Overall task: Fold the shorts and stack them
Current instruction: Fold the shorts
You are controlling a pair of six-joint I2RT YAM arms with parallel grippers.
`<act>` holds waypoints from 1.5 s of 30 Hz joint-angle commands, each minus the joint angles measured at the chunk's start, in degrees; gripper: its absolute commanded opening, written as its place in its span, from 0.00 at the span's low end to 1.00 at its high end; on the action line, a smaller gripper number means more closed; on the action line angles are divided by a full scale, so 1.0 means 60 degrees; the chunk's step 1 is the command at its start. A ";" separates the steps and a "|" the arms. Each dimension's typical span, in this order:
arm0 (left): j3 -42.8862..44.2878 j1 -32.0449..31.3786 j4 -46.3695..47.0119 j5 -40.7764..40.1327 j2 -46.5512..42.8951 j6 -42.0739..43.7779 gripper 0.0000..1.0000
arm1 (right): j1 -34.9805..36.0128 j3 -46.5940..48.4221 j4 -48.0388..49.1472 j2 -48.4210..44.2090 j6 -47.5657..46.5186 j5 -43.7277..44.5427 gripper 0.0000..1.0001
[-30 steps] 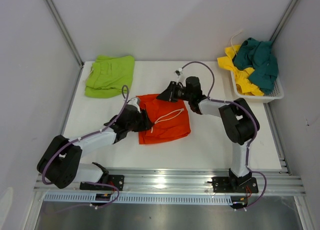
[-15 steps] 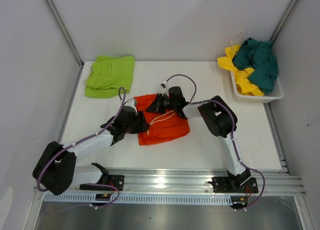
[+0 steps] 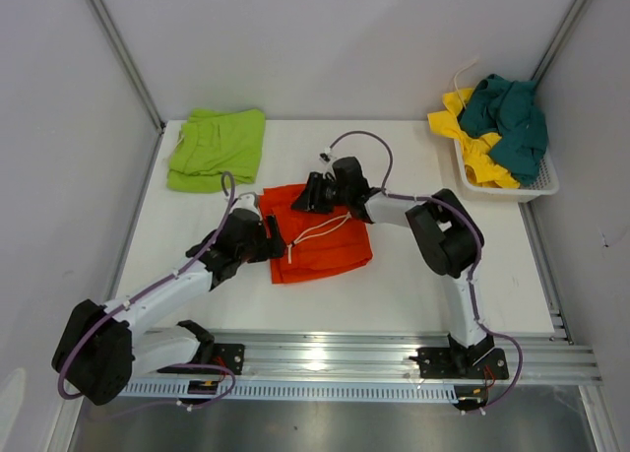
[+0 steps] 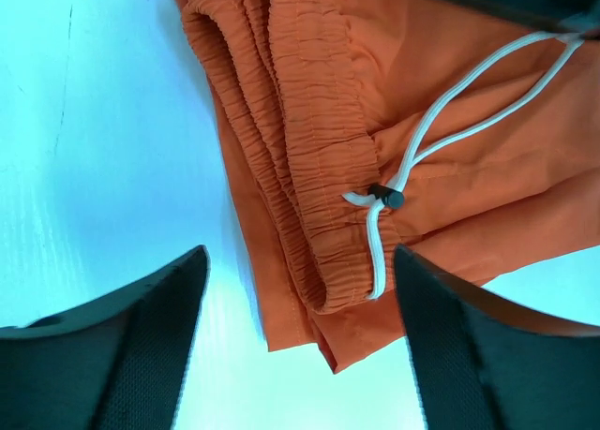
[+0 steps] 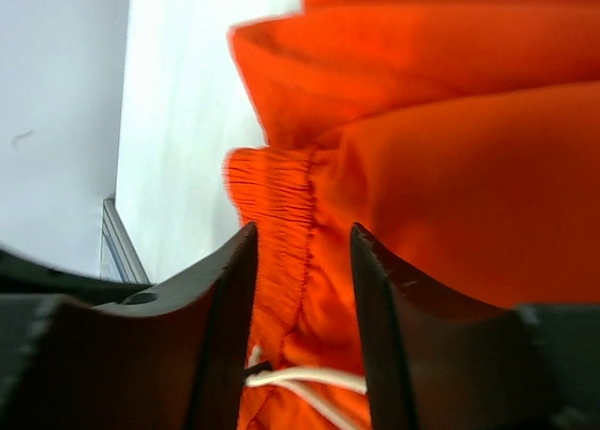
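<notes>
Left end effector [image 4: 300, 261]: standing wide open, gripping nothing; fingers [image 4: 141, 355] straddling a corner of the orange shorts [image 3: 330, 250], one finger over bare table [image 3: 423, 285], the other over cloth.
Right end effector [image 5: 302, 233]: fingers [image 5: 225, 327] standing part-way apart, low over the far edge of the orange shorts; gathered waistband showing in the gap; cannot tell whether pressing on it or only hanging over it.
Orange shorts: lying folded and flat near the middle of the table, touching or just beside both end effectors, the left one at the left edge and the right one at the far edge.
Waistband [image 4: 309, 158]: running in ruched layers along the folded edge in the left wrist view.
Drawstring [image 4: 469, 93]: lying white and looped on top of the orange cloth, coming out at a small dark eyelet.
Arms: reaching in from the near edge, the left one slanting up from the near left, the right one bending back from the near right.
Green shorts [image 3: 217, 149]: lying folded at the far left corner, well apart from the orange pair.
Basket [image 3: 539, 188]: sitting at the far right edge, holding yellow shorts [image 3: 472, 147] with teal shorts [image 3: 512, 122] heaped on top.
</notes>
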 commanded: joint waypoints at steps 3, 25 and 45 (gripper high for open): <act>-0.0264 0.0519 0.0612 0.0604 0.0050 -0.0160 0.91 | -0.0245 0.0079 -0.0918 -0.1726 -0.0811 0.0066 0.51; -0.0353 0.1604 0.3219 0.2685 0.2247 -0.0673 0.99 | -0.2779 -0.3056 -0.2915 -0.4292 -0.3039 -0.1149 0.91; -0.1511 0.1589 0.0777 0.0958 -0.2028 -0.0806 0.99 | -0.3307 -0.0537 -0.1303 -0.0497 -0.2747 -0.2131 0.85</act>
